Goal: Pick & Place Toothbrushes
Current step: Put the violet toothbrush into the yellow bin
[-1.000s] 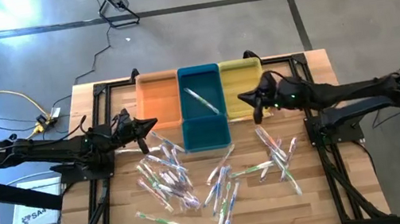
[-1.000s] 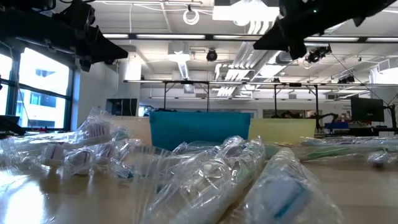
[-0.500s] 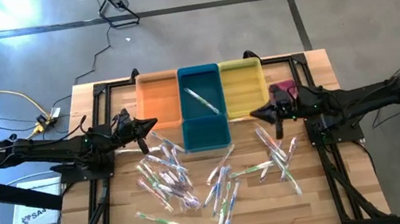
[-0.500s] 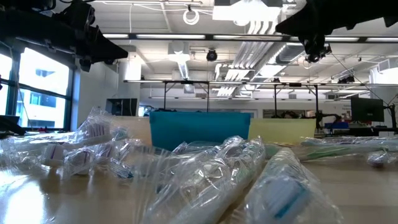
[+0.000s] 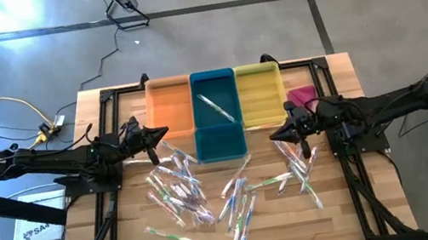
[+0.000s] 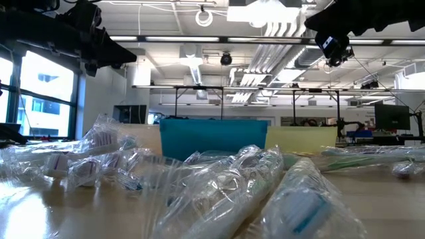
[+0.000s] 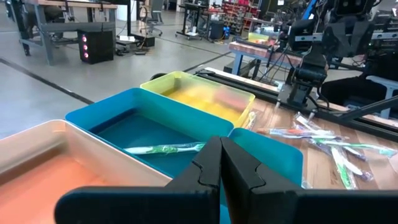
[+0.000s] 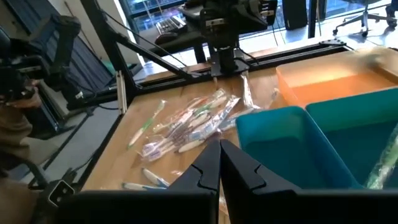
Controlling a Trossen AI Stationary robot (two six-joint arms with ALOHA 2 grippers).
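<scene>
Many wrapped toothbrushes lie loose on the wooden table in three heaps, left (image 5: 177, 186), middle (image 5: 239, 198) and right (image 5: 299, 167). One green toothbrush (image 5: 216, 108) lies on the floor of the blue bin (image 5: 222, 140); it also shows in the left wrist view (image 7: 165, 148). My left gripper (image 5: 166, 132) hangs shut at the orange bin's near edge, above the left heap's far end. My right gripper (image 5: 273, 136) hangs shut just in front of the yellow bin (image 5: 260, 94), above the right heap's far end. Neither has anything between its fingers (image 7: 221, 149) (image 8: 219, 149).
An orange bin (image 5: 169, 105) stands left of the blue one; the three bins sit side by side at the table's far edge. A pink cloth (image 5: 303, 94) lies right of the yellow bin. Black frame rails run along both sides of the table (image 5: 108, 214).
My right gripper has drawn back from above the yellow bin's left side toward the table's near edge, swinging round so that it now points at the table's left. It has stayed shut. The toothbrushes have not moved.
</scene>
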